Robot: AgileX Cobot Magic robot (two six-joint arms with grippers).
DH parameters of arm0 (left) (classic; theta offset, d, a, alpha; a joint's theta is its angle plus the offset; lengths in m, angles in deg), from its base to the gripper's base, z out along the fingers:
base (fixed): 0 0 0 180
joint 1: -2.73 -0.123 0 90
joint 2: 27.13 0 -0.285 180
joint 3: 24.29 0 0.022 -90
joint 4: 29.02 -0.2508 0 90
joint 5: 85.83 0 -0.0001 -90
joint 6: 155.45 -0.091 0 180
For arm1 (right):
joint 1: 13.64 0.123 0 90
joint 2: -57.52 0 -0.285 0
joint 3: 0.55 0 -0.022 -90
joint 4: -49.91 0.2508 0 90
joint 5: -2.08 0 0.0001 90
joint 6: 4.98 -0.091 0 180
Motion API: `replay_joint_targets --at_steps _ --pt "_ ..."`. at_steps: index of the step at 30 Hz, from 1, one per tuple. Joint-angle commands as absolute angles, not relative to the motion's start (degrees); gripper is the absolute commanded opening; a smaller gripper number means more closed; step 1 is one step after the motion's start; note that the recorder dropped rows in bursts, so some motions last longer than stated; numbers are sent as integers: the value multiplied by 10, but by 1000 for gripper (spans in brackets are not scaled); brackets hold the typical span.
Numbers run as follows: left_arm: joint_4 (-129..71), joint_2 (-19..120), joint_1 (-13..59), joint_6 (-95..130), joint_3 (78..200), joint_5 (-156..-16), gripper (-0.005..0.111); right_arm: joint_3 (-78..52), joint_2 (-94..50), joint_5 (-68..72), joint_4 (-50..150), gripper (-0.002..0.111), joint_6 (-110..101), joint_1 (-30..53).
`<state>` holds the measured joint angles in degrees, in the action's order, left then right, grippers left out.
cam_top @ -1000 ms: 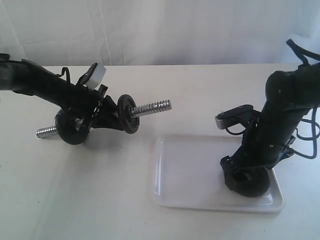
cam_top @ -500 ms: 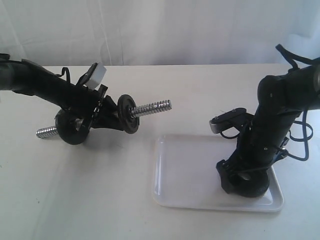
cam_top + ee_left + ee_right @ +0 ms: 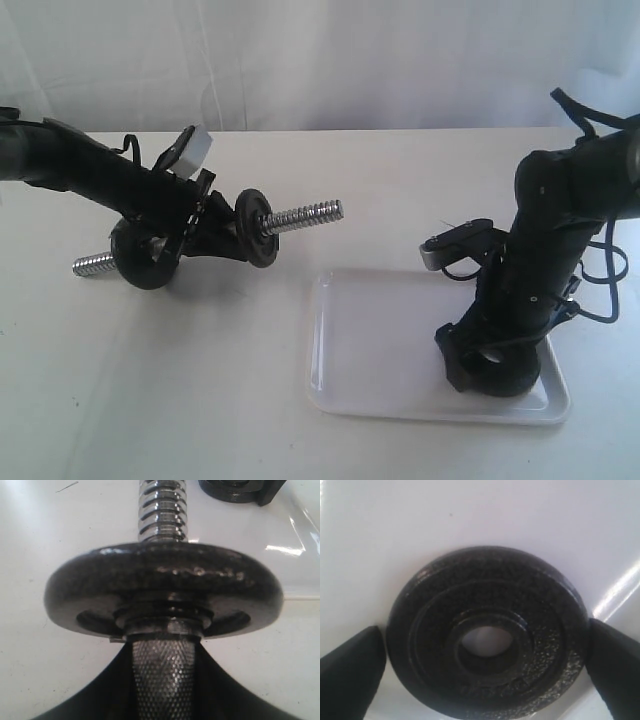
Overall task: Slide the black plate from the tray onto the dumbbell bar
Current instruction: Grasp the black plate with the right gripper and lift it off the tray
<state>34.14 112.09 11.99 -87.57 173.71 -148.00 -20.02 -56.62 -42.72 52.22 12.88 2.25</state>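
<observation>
Black plate (image 3: pixel 487 600) in tray (image 3: pixel 370 350) (bar (image 3: pixel 305 214) leftward)

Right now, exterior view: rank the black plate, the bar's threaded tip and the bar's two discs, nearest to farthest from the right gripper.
1. Black plate, in the tray, at the right gripper.
2. Tip of the dumbbell bar, left of the tray.
3. Inner disc, left of that tip.
4. Outer disc, far left.

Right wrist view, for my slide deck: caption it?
Right gripper straddling the black plate on the white tray, fingers either side.
</observation>
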Motion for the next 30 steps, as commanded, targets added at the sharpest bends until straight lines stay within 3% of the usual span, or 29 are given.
replay_joint_targets --at_steps 1,4,7,14,23,30 --pt "462 1120 119 -962 1732 -1547 0 -205 -577 -446 508 105 113 20" --pt "462 1120 119 -962 1732 -1547 0 -205 -577 -443 499 104 111 20" --pt "462 1120 119 -962 1732 -1547 0 -205 -577 -443 502 96 111 20" --pt "463 1120 119 -962 1732 -1547 0 -205 -577 -445 503 47 111 20" --pt "463 1120 119 -962 1732 -1547 0 -195 -577 -462 503 2 111 20" --pt "463 1120 119 -962 1732 -1547 0 -164 -577 -494 506 0 111 20"
